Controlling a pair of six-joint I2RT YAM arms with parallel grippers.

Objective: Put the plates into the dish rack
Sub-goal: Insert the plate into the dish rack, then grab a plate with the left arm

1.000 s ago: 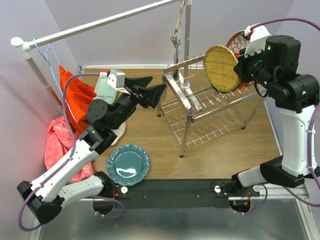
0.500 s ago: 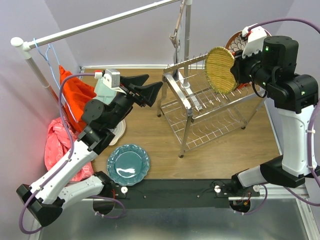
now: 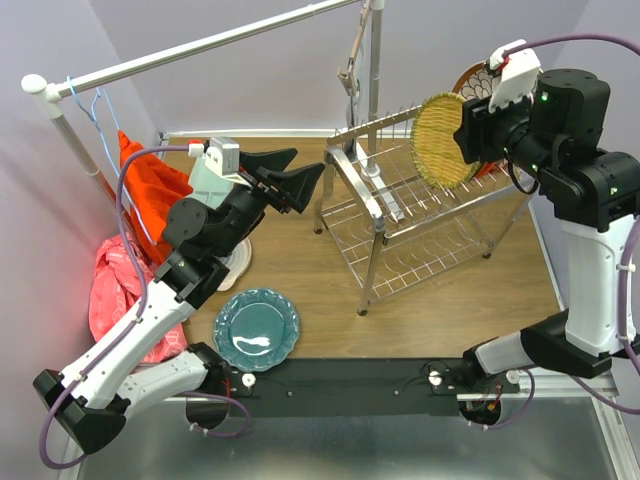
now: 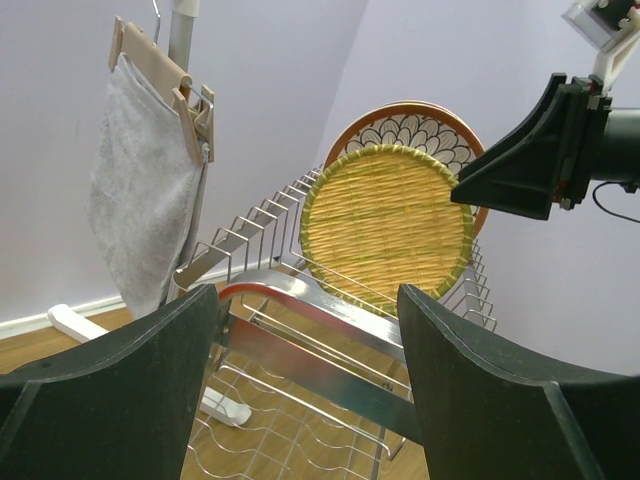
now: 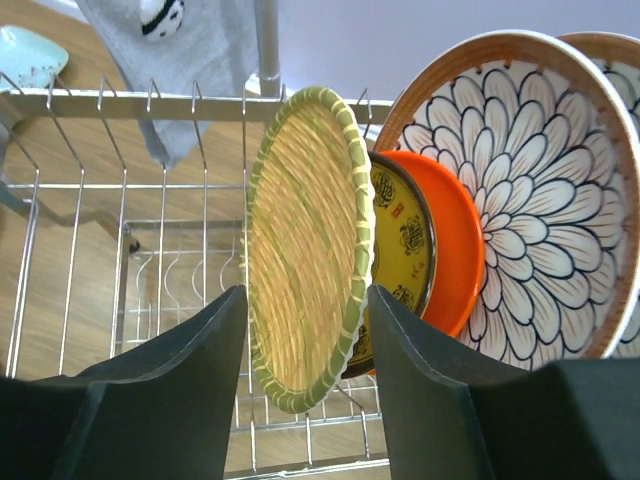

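placing step, right at the let-go: the yellow woven plate (image 5: 305, 250) stands on edge in the upper tier of the dish rack (image 5: 150, 103), slotted between the thin prongs. my right jaws sit spread to either side of its upper rim, pads (image 5: 170, 400) just beside the weave and not pinching it, as far as i can judge. right behind it in the same row stand the dark-yellow patterned plate (image 5: 400, 250), the orange plate (image 5: 455, 250) and a brown-rimmed floral plate (image 5: 520, 200), close packed, with the rim of a second floral plate (image 5: 618, 75) at the edge of my right wrist view. my left jaws are spread wide with nothing between them, hovering over the tabletop (image 3: 300, 250) left of the rack and aimed at it. near my left base the teal scalloped plate (image 3: 256, 329) lies flat on the tabletop, well apart from the rack, not yet loaded. next, i reckon: draw the right jaws straight back in line with the plate, no sideways brush, or that woven plate could tip onto the patterned one or hop out of its slot. then the teal one wants a rim grip, and lying flat it looks awkward to get a pad under.
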